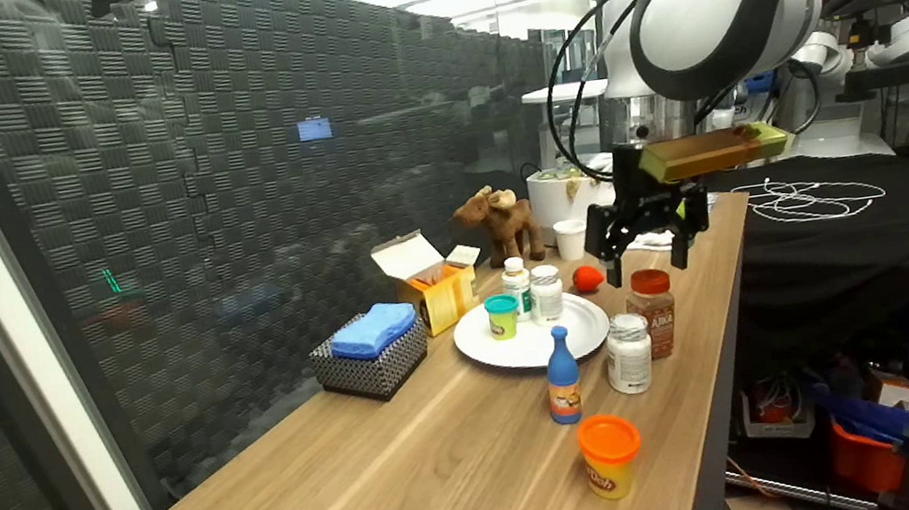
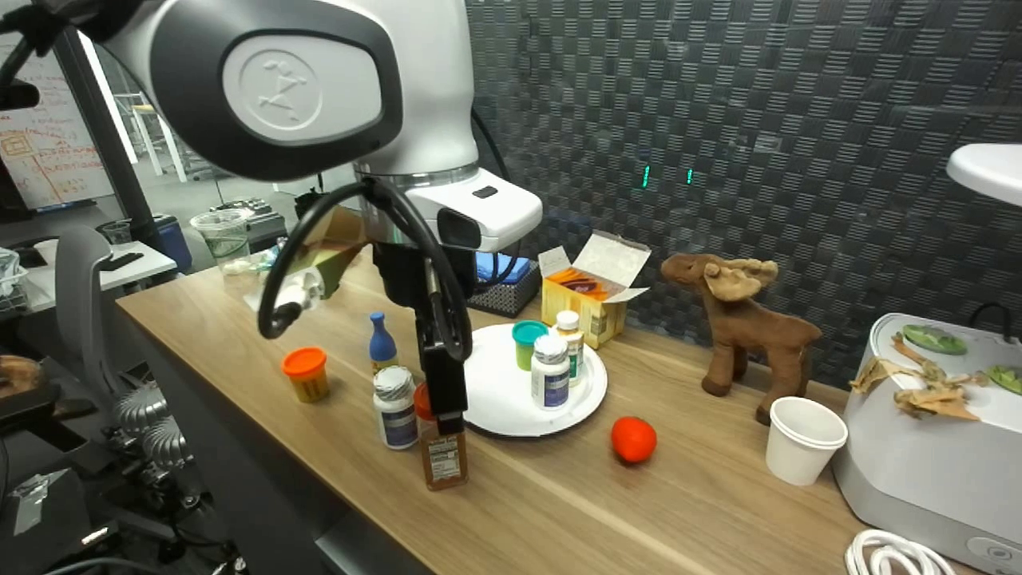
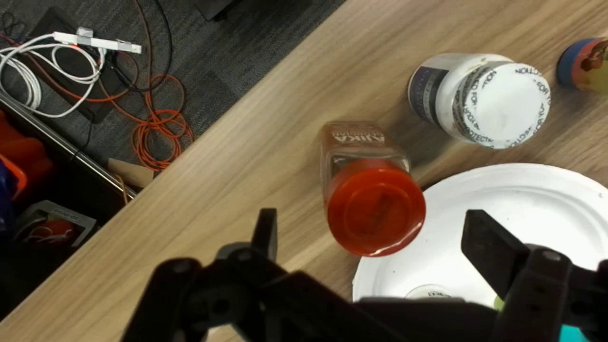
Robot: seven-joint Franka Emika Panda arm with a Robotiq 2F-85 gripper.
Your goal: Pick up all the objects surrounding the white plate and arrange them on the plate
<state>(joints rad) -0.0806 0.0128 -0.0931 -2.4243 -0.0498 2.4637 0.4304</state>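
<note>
Wrist view: gripper (image 3: 370, 218) stands wide, a red-capped jar (image 3: 370, 192) showing between its jaws. In both exterior views the jar, a white bottle (image 1: 629, 357), a blue bottle (image 1: 562, 377) and an orange-lidded tub (image 1: 610, 456) stand on the table (image 1: 413, 471), off the plate (image 1: 520, 354); the plate bears a green-lidded tub (image 1: 502, 319) and two further white bottles (image 1: 547, 295).

AJIKA is blazing in pale capitals across the red-capped jar (image 3: 373, 199), showing up in the wrist view and in an exterior view too! Beside it, FOR YOUR PROTECTION is curving around the top of a white bottle (image 3: 477, 100), while Doh is peeking out from the orange-lidded tub (image 1: 610, 456). A round emblem (image 2: 275, 90) is marking the robot arm (image 2: 423, 96); the whiteboard (image 2: 52, 132) is carrying red writing, blurring beyond reading.
</note>
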